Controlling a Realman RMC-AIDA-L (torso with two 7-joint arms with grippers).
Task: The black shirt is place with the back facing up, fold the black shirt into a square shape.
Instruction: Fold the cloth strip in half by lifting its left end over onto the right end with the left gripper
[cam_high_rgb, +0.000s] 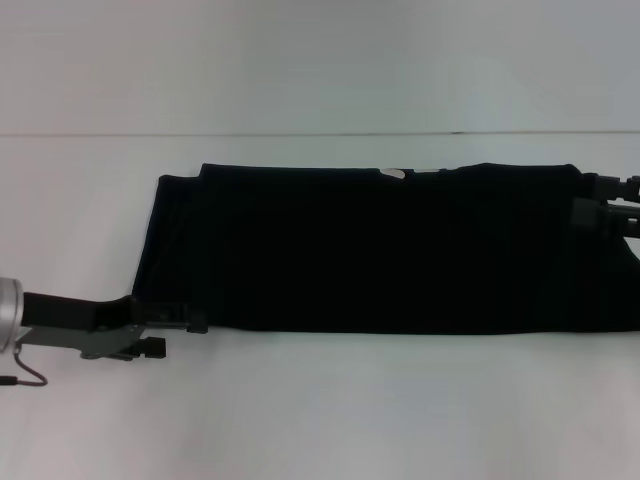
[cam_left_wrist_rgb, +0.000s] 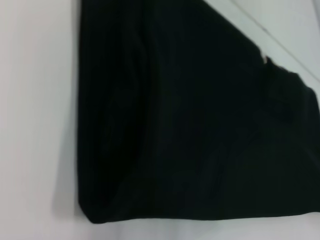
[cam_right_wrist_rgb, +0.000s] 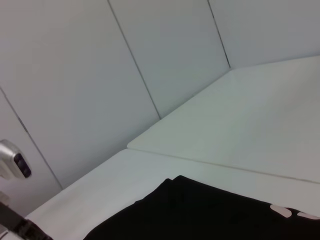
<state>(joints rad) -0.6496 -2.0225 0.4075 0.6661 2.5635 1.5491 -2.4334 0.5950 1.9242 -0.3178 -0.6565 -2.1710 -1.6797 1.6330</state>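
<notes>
Shirt: black, soft, lying flat on my white surface as a long band running from left to right. Its far edge sits just short of the seam between two parts of the surface; its near edge runs straight across the lower part of the head view. A small pale neck tag shows at the far edge, about midway along.

Left end of the band: the fabric shows an inner fold line just inside the outer edge, and the near-left corner tapers toward my left jaws. These rest low on the surface at that corner, touching the cloth. They are open. The left arm reaches in from the left edge of the head view, well down near the surface.

Right end of the band: my right jaws lie at the far-right corner of the shirt, dark against dark. They are open too.

Left wrist view: the shirt fills most of the picture, with one rounded corner lying on the surface and faint creases running along the edge.

Right wrist view: a corner of the shirt on the surface, the tag pale on it, wall panels behind.
</notes>
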